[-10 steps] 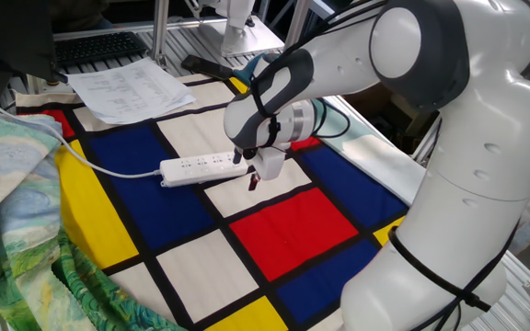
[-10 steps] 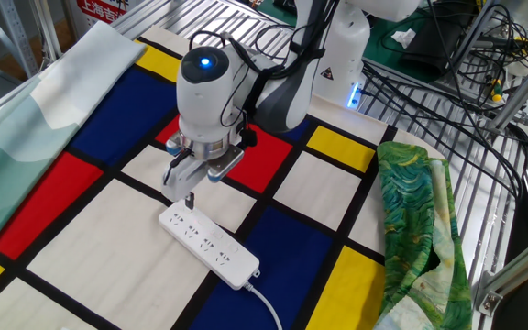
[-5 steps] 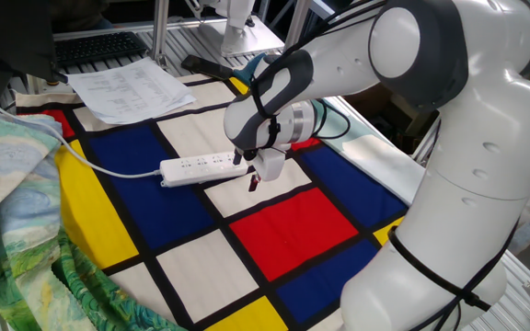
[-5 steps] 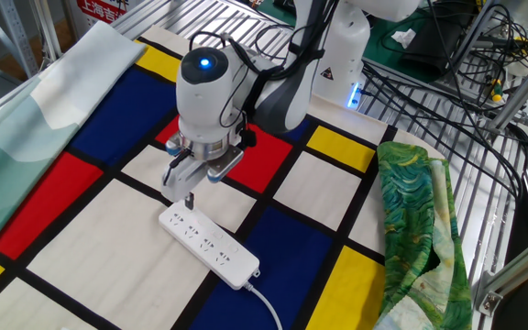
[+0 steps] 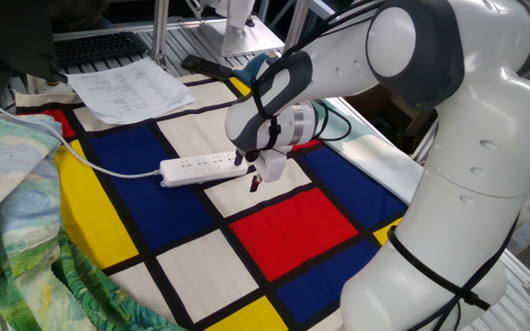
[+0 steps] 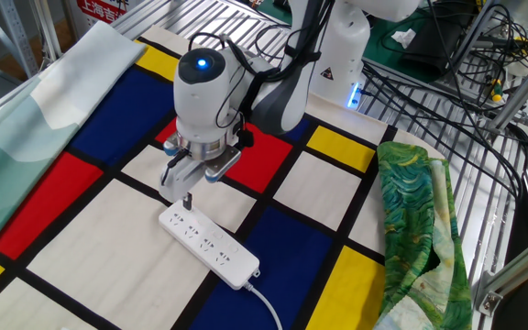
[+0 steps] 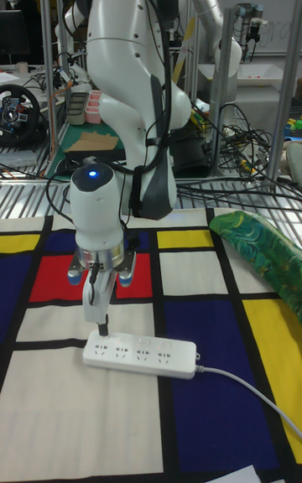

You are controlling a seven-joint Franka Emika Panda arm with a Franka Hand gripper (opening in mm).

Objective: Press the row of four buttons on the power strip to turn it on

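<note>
The gripper [image 6: 188, 195] points down at the end of the power strip [image 6: 209, 245] farthest from its cable [image 6: 270, 310]. Its dark fingertip sits just above that end in the tall fixed view [image 7: 102, 328], over the strip's top face or right at its edge. Whether the fingers are apart or together cannot be told from any view. It is also unclear whether the tip actually touches the strip.

The power strip [image 5: 203, 166] lies flat across a white and a blue panel of the checked cloth [image 6: 81, 257], a cover of red, blue, yellow and white panels with black lines. The row of four buttons [image 7: 134, 352] cannot be told apart from the sockets at this size. The white cable [image 5: 99, 165] runs from the strip's other end across a blue panel towards the cloth's edge.

Behind the strip, past the gripper, stands the arm's white base [image 7: 134, 97]. A green patterned cloth [image 6: 415, 220] lies bunched at the side of the strip's cable end. A sheet of printed paper [image 5: 127, 87] rests on the far corner of the checked cloth.
</note>
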